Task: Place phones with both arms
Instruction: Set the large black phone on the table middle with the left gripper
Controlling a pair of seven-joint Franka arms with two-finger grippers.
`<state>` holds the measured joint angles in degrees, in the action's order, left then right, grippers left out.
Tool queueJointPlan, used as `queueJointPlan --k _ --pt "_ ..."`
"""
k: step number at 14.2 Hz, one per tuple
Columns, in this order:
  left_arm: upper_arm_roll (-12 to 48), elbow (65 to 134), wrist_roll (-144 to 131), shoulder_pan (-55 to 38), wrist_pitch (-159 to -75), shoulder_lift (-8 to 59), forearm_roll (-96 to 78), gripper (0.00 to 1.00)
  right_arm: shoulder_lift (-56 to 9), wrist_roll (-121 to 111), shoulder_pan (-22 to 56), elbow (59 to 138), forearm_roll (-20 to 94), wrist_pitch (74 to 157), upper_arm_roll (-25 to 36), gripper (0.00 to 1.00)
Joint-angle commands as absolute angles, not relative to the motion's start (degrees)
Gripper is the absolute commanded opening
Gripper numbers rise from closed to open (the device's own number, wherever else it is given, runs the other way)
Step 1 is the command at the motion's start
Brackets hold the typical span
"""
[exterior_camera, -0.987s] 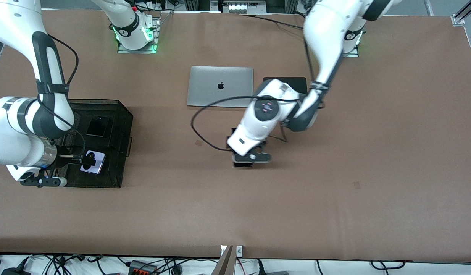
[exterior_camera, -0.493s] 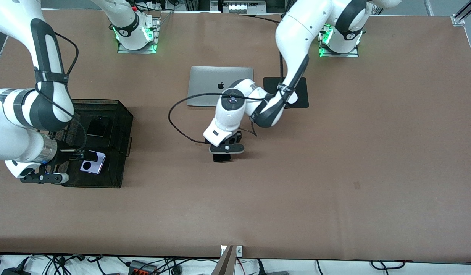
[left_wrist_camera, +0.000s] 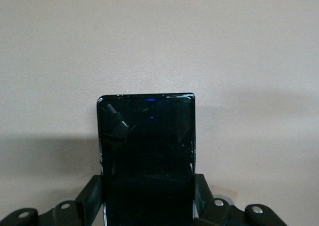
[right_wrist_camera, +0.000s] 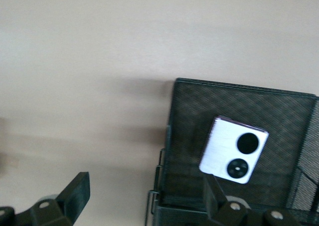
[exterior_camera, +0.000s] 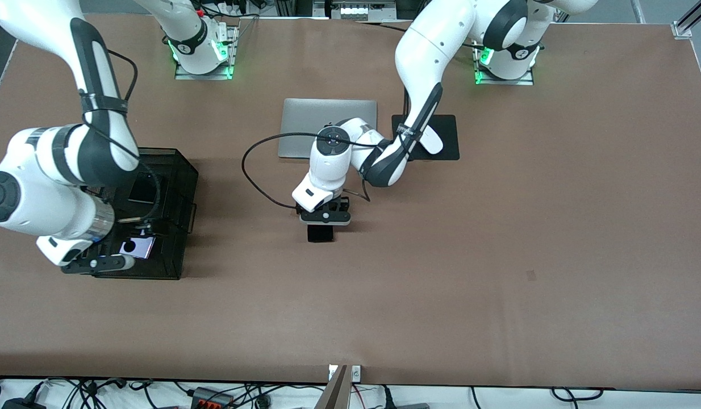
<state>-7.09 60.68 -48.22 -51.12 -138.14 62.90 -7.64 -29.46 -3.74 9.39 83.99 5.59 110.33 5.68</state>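
My left gripper (exterior_camera: pixel 324 220) is shut on the long black slab phone (exterior_camera: pixel 320 233) and holds it over the bare table top. In the left wrist view the slab (left_wrist_camera: pixel 145 146) sits between the left gripper's (left_wrist_camera: pixel 147 198) two fingers. My right gripper (exterior_camera: pixel 100 262) is open and empty over the near corner of the black mesh basket (exterior_camera: pixel 183 170). The lavender phone (exterior_camera: pixel 137 247) lies flat in the basket, and the black flip phone (exterior_camera: pixel 144 188) lies in it farther from the camera. The right wrist view shows the open right gripper (right_wrist_camera: pixel 147 196) astride the basket's wall (right_wrist_camera: pixel 239 94), with the lavender phone (right_wrist_camera: pixel 234 150) inside.
A shut silver laptop (exterior_camera: pixel 305 122) lies near the arm bases. Beside it, toward the left arm's end, a white mouse (exterior_camera: pixel 432 142) rests on a black mouse pad (exterior_camera: pixel 450 139). The left arm's black cable loops out over the table.
The left arm has carried the slab phone toward the right arm's end of the table. The right gripper has drawn away from the lavender phone, which stays in the basket.
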Motion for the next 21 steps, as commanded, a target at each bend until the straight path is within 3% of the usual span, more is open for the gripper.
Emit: queueJointPlan --k 1,3,7,16,21 --pt "-8.79 57.13 -48.60 -51.86 -137.99 64.78 -8.53 0.94 -29.44 -3.52 9.58 83.67 5.19 109.95 5.71 1.00" --pt "-8.79 57.13 -48.60 -51.86 -137.99 64.51 -8.53 1.00 -29.44 -3.52 9.58 83.67 5.19 109.95 5.71 1.00" --pt "-8.18 58.61 -48.08 -48.97 -136.67 60.14 -8.53 1.00 -29.53 -3.52 9.58 83.76 5.19 109.95 5.71 1.00" --pt "2.97 81.97 -28.50 -30.17 -135.88 37.73 -8.35 1.00 -29.71 -3.43 12.56 83.76 5.89 110.39 5.62 1.00" --pt "3.52 85.25 -18.03 -19.71 -117.82 27.88 -8.00 1.00 -32.42 -3.43 20.20 83.67 5.89 115.39 5.62 1.00"
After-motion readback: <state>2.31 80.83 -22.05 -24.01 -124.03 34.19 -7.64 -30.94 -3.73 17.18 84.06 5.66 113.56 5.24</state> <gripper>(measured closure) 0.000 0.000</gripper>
